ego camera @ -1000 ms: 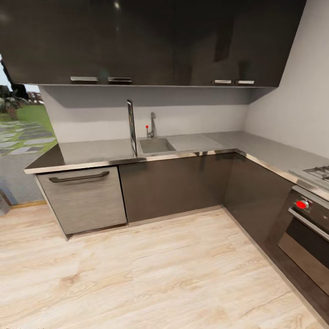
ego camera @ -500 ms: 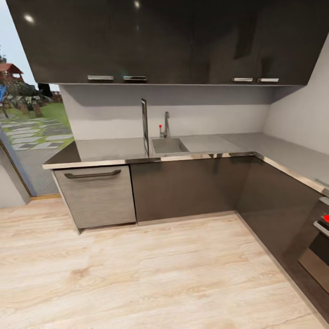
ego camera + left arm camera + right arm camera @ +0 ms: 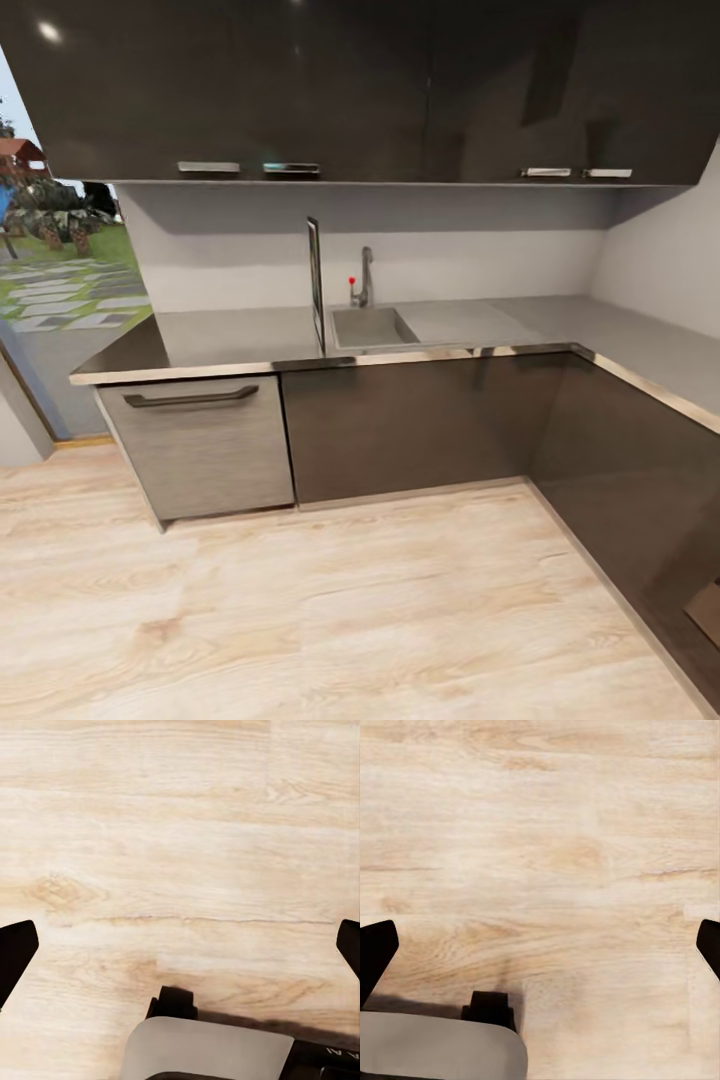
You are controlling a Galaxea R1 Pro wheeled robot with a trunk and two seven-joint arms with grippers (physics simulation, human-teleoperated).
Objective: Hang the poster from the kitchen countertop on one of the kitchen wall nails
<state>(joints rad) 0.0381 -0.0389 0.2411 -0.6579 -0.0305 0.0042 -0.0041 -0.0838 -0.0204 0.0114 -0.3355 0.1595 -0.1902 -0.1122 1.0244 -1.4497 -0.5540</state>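
The robot faces an L-shaped kitchen, its task barely begun: the floor point(image 3: 330, 610) of pale wood planks stretches between it and the dark cabinets point(image 3: 400, 425), with more dark cupboards point(image 3: 350, 90) hanging above. The grey countertop point(image 3: 230, 335) runs across the head view, well ahead of both arms and out of reach from here. On it the poster point(image 3: 315, 285) stands upright and edge-on, a thin dark sliver just beside the sink point(image 3: 375, 325) and the tap point(image 3: 365, 277), so its artwork cannot be made out. The left gripper point(image 3: 180, 952) points down at bare planks, its dark fingertips point(image 3: 15, 952) spread wide apart at the frame's edges with nothing between them; the right gripper point(image 3: 540, 952) hangs the same way, fingers point(image 3: 376, 949) spread and empty over the floor. Nothing has been picked up. By this reading the whole job remains: closing on the counter, grasping the poster, and carrying it to a nail. No nail can be made out on the pale wall point(image 3: 660, 260) at this range.
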